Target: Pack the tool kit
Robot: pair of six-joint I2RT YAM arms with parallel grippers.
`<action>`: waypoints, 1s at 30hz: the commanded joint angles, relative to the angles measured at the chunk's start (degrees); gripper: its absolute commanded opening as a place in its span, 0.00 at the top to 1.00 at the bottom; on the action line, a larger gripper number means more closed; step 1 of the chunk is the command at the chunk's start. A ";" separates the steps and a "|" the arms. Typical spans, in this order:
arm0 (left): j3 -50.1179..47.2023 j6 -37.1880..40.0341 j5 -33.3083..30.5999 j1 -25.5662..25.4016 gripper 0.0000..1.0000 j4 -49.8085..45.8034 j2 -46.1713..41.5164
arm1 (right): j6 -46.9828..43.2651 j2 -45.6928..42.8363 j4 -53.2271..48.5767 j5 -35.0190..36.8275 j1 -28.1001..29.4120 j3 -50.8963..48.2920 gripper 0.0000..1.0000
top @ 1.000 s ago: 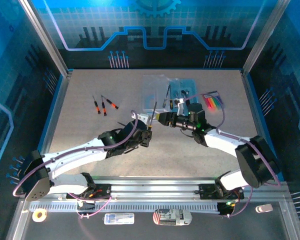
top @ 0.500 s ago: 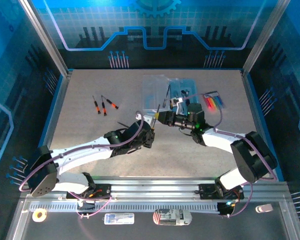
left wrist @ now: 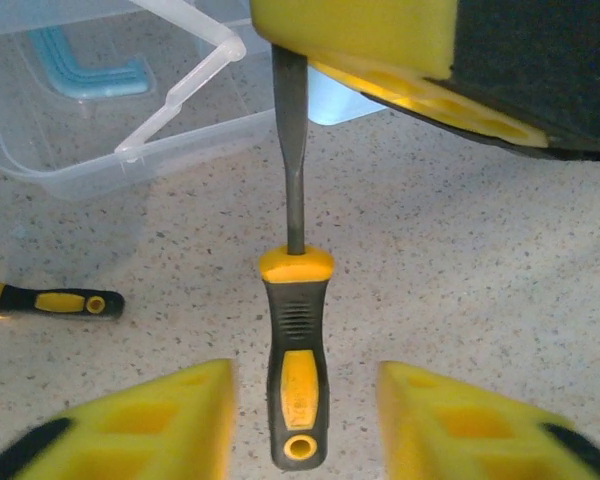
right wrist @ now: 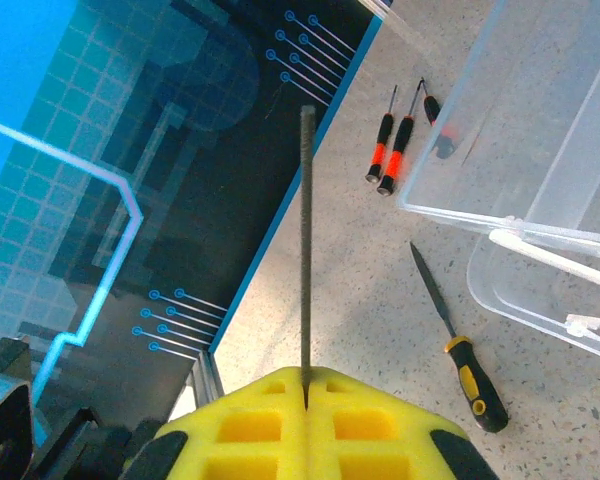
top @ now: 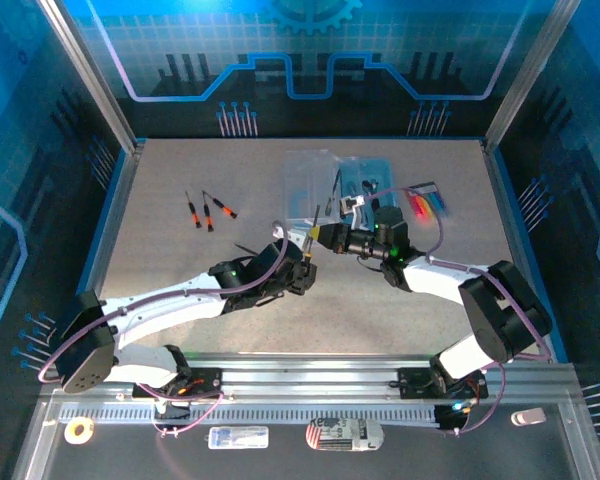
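Left wrist view has the screwdriver [left wrist: 298, 380] held off the table [left wrist: 500, 260] between the arms, long axis running up the picture, handle butt at the bottom and shaft leading toward the clear box [left wrist: 130, 165]. The right gripper [right wrist: 306, 380] is pinched tight on the bare shaft, while the left gripper [left wrist: 302, 395] stands spread, pads [left wrist: 150, 425] either side of the handle and touching neither flank. I judge this a hand-over at the point of release: next the left arm should back off along the handle's line, and the right carry the tool to the box.
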 commanded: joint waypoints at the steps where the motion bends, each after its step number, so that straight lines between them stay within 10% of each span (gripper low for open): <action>1: 1.42 0.50 -2.25 -0.44 0.48 -0.41 -2.43 | -2.29 -1.89 -1.92 1.00 -1.17 1.18 0.97; 9: -4.98 -7.65 -18.07 -0.07 0.14 -6.87 -11.28 | -12.60 -7.02 -20.93 4.03 -7.43 8.89 0.97; 30: -13.26 -15.32 -18.57 2.47 0.12 -10.69 -17.07 | -30.40 19.43 -54.71 5.92 -19.30 46.34 0.98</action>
